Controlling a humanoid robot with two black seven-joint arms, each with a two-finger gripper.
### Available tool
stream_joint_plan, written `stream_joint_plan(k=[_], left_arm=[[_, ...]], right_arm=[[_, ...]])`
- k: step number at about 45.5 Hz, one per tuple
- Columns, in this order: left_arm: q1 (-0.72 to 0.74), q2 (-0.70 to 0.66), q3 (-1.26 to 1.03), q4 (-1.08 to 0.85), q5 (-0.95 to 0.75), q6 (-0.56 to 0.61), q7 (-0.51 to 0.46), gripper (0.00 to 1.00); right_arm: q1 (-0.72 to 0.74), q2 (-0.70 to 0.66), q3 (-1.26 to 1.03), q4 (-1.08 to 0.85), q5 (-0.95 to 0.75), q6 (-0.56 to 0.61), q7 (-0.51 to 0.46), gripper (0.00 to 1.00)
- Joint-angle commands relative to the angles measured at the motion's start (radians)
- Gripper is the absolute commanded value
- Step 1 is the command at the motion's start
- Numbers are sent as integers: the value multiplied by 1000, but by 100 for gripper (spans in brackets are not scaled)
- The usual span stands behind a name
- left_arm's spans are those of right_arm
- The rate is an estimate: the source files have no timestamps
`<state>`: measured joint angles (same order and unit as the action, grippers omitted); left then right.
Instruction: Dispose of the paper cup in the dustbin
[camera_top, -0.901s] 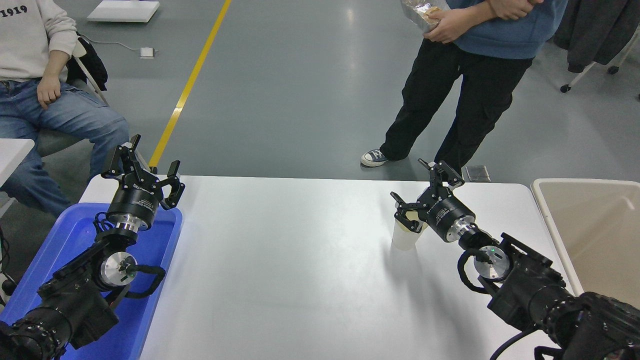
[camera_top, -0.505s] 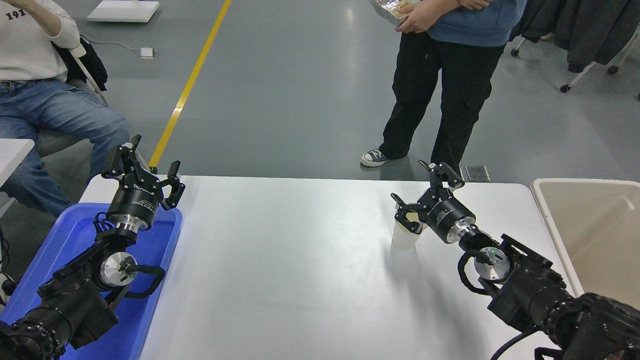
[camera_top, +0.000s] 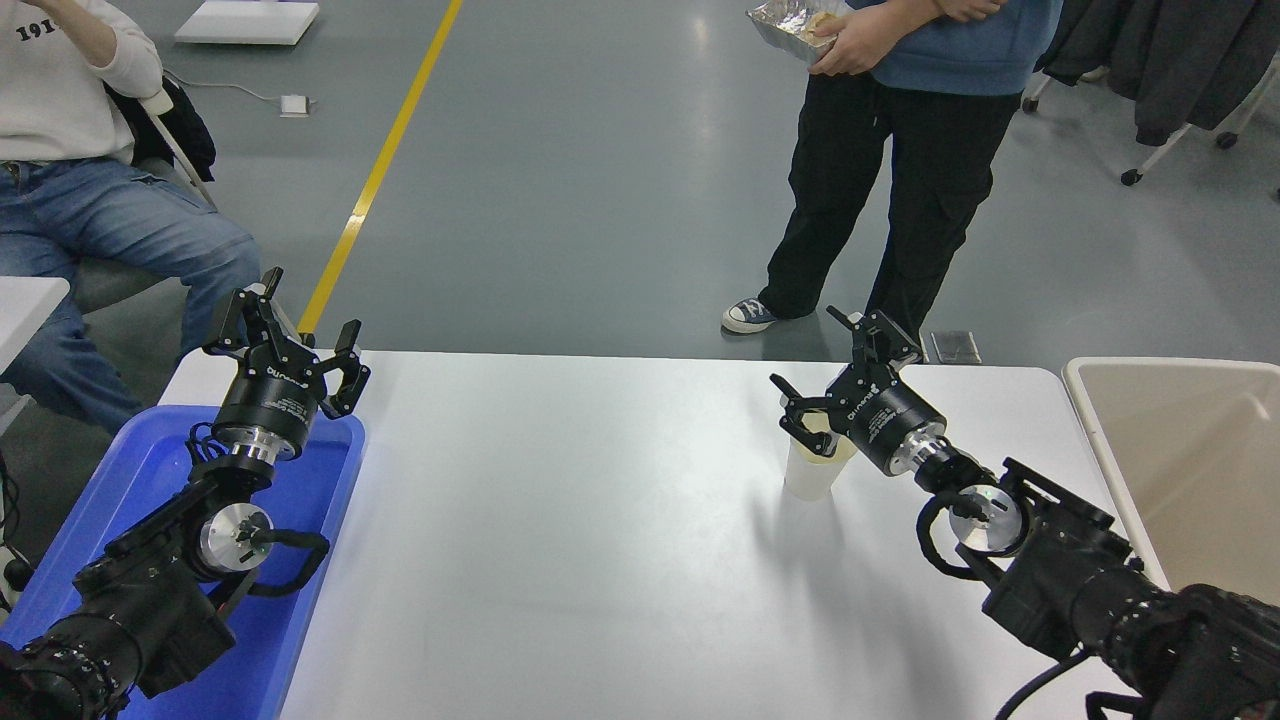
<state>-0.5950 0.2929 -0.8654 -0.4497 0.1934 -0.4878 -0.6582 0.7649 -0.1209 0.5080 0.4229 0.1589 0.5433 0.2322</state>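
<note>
- The left gripper (camera_top: 285, 335) is parked at the lower left, above the far end of the blue tray (camera_top: 120, 500); its fingers are spread wide and nothing is held. What lies in the tray under the arm cannot be told.
- The right arm is reached in from the lower right corner and points away toward the far left, ending at the right gripper (camera_top: 835, 385).
- The paper cup (camera_top: 812, 465) is seen upright on the white table (camera_top: 560, 520), right of centre, with its long axis vertical and its mouth up; nothing is seen inside it.
- The cup is seen below the right gripper's near-left finger, which is well above the rim and only overlaps it in view; the other fingers are spread well apart above and beyond the cup. The gripper is judged open, with no hold taken yet.
- The right gripper is far nearer the cup than the left one.
- The dustbin (camera_top: 1085, 400) is set at the table's right edge, well apart from the cup and to the right of the arm; the part of its inside in view appears bare.
- A closing grasp at the rim is judged necessary, then a carry rightward.
- At the far side, a standing person (camera_top: 905, 160) and a seated person (camera_top: 90, 190) are seen, both off the table.
</note>
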Motion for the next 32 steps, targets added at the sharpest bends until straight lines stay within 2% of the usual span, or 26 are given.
stream_joint_plan(k=[1,13,22,32], left_arm=[[1,0,0,0,0,0,0,100],[1,3,0,0,0,-2,0,100],[1,6,0,0,0,-2,0,100],[1,6,0,0,0,-2,0,100]], right_arm=[[-29,-187,1,309,-25,-78,1,100],[-18,-411,-12,605,-262,-177,-1,100],[60,-566,-196,640,-384,-178,2,100],[111,-643,-207,642,-711,-180,1,100]])
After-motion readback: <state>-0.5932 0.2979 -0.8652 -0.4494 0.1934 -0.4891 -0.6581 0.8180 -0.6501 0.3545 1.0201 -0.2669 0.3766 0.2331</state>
